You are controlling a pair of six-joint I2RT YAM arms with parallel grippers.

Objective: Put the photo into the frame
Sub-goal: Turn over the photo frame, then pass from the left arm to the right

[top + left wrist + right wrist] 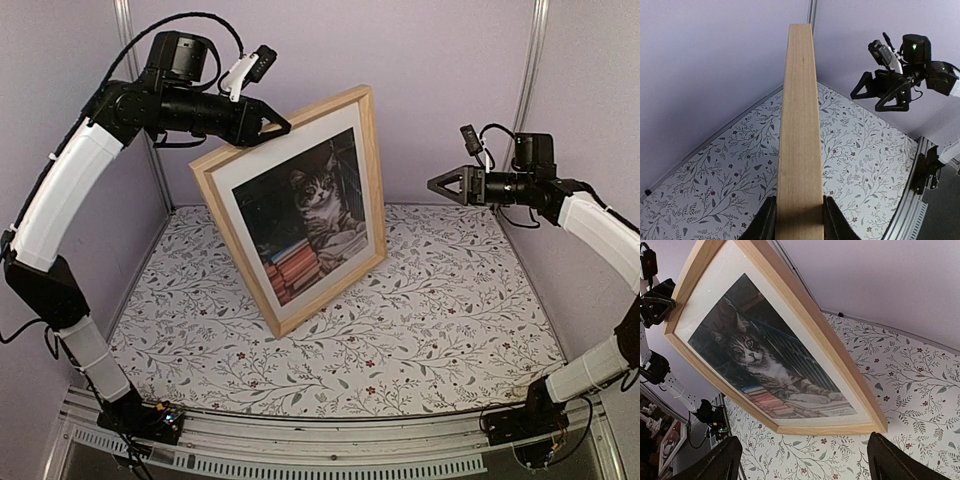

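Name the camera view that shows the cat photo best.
Right wrist: the photo fills much of the picture, whole, cat and books clear, though skewed. Top external shows it whole but smaller, inside the frame. Left wrist shows only the frame's wooden edge between the left fingers, no photo.

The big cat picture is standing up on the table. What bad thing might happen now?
1. The frame stands up on the table, pinched only at its top edge by the left gripper. If that small grip slips, the frame may tip and slam down flat.
2. The right gripper is open and well apart from the frame, so nothing would catch it.
3. A fall might jolt the photo loose.
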